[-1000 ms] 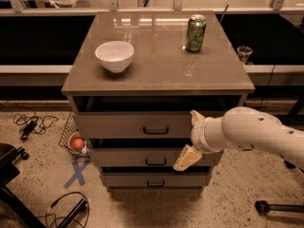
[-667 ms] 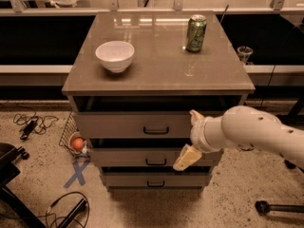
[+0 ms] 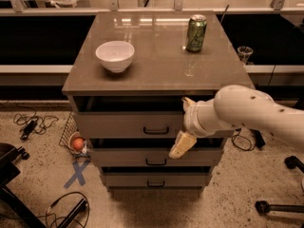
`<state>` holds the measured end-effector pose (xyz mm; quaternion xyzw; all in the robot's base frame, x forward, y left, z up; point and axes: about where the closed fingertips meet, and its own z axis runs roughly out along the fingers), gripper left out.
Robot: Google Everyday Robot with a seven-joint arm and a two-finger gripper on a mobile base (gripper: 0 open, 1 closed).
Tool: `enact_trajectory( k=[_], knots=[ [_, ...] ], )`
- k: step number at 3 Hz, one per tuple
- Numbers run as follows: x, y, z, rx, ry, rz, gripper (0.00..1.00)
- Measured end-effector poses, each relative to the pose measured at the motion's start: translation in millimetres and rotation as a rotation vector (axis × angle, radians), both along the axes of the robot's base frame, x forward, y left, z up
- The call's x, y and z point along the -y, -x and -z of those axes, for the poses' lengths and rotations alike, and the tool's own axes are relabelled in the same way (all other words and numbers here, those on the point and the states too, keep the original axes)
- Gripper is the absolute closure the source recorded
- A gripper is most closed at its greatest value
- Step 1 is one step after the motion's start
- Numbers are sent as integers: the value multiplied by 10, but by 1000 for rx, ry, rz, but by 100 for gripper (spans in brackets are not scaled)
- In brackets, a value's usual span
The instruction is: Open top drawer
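The top drawer (image 3: 123,125) is the uppermost of three grey-taupe fronts in the cabinet, with a small black bar handle (image 3: 156,130) at its centre. A dark gap shows between its upper edge and the cabinet top. My gripper (image 3: 185,124) hangs in front of this drawer, just right of the handle, on the white arm (image 3: 247,113) coming in from the right. It is open: one tan finger (image 3: 188,102) points up past the drawer's top edge and the other fingertip (image 3: 182,146) reaches down over the middle drawer. Nothing is held.
On the cabinet top (image 3: 156,61) stand a white bowl (image 3: 115,55) and a green can (image 3: 195,33). The middle drawer (image 3: 123,158) and bottom drawer (image 3: 128,179) lie below. Cables (image 3: 28,125), a wire basket with an orange ball (image 3: 77,143), blue floor tape (image 3: 77,172) and chair legs (image 3: 280,205) surround the cabinet.
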<state>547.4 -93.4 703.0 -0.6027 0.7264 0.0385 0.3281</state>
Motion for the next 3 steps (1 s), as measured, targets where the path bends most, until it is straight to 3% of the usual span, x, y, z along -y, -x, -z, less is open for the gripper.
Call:
enact_trajectory(
  k=[3],
  knots=[
    [-109, -59, 73, -26, 7, -32, 0]
  ],
)
